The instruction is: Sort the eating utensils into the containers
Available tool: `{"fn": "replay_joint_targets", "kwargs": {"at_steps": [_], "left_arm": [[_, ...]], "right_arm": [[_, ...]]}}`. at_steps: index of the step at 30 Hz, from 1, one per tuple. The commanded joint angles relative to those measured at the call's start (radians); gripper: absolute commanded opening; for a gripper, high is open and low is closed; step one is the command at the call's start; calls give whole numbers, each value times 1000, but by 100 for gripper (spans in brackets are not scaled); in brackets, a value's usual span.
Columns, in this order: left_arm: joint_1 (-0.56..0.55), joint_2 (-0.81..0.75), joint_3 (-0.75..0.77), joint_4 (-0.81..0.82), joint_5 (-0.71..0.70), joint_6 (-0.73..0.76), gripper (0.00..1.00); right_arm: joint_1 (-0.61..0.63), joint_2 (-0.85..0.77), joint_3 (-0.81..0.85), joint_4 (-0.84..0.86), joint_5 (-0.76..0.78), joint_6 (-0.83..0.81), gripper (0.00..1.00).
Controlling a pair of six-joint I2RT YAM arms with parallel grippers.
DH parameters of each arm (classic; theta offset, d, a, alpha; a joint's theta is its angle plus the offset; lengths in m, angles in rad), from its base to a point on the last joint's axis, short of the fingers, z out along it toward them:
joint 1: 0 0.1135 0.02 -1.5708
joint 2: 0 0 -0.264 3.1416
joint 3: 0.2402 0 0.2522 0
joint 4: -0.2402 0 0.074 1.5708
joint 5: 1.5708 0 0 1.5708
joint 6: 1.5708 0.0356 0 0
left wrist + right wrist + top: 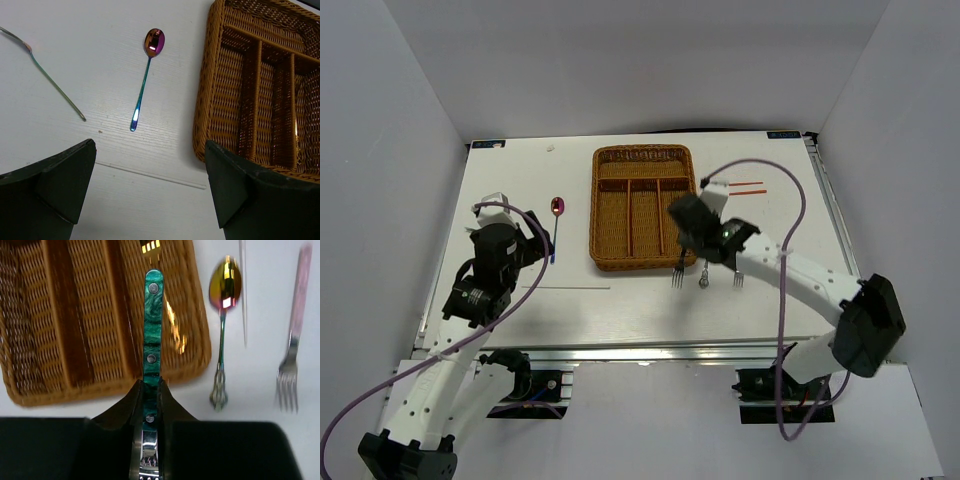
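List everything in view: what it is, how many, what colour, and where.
tray: one, brown wicker, middle of the table
gold utensil: one, inside the tray, kind unclear
green-handled fork: one, held over the tray's near edge
purple spoon: one, on the table left of the tray
slim utensil: one, silvery, left of the purple spoon, head out of frame
rainbow spoon: one, right of the tray
pink-handled fork: one, right of the rainbow spoon
silver sticks: two; one near the left gripper, one between rainbow spoon and pink-handled fork
red chopsticks: two, far right
table: one, white
left gripper: black, open, empty
right gripper: black, shut on the green-handled fork
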Motion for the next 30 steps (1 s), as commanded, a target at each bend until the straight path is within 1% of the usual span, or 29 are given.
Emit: {"fn": "replay_joint_targets", "kwargs": {"at_steps": [1, 2, 3, 7, 9, 11, 14, 15, 17, 18, 20, 23, 24, 25, 26, 27, 30], "left_arm": [[-5, 3, -2, -1, -5, 0, 98], [-5, 5, 1, -2, -5, 2, 98], [-7, 6, 1, -2, -5, 2, 98], [-7, 9, -1, -2, -5, 2, 98], [-5, 11, -1, -4, -8, 0, 98], [-5, 16, 1, -5, -11, -1, 98], [-5, 19, 1, -5, -13, -1, 98], [-5, 19, 1, -5, -13, -1, 98], [-5, 22, -1, -4, -10, 0, 98], [-5, 25, 1, -4, -10, 0, 98], [-5, 32, 1, -5, -10, 2, 98], [-5, 34, 2, -8, -13, 0, 98], [-5, 34, 1, -7, -13, 0, 98], [-7, 32, 2, -7, -13, 0, 98], [-5, 31, 1, -7, -13, 0, 98], [-7, 32, 2, -7, -14, 0, 98], [-7, 34, 1, -8, -16, -1, 98]], "right_arm": [[-192, 104, 154, 186, -225, -388, 0], [-211, 134, 189, 183, -246, -436, 0], [-238, 207, 279, 168, -272, -496, 0], [-275, 381, 483, 92, -329, -606, 0], [-289, 459, 536, 70, -326, -631, 0], [-301, 501, 589, 51, -340, -637, 0], [-309, 535, 596, 34, -325, -646, 0], [-311, 532, 587, 43, -324, -646, 5], [-314, 516, 539, 78, -329, -654, 11], [-317, 513, 528, 94, -352, -659, 16], [-327, 522, 530, 106, -358, -669, 18], [-337, 539, 551, 82, -354, -669, 27], [-338, 538, 559, 80, -378, -669, 36], [-341, 533, 570, 60, -392, -663, 53], [-344, 526, 573, 57, -395, -650, 61], [-346, 518, 565, 57, -400, -645, 64], [-358, 481, 542, 74, -409, -610, 65]]}}
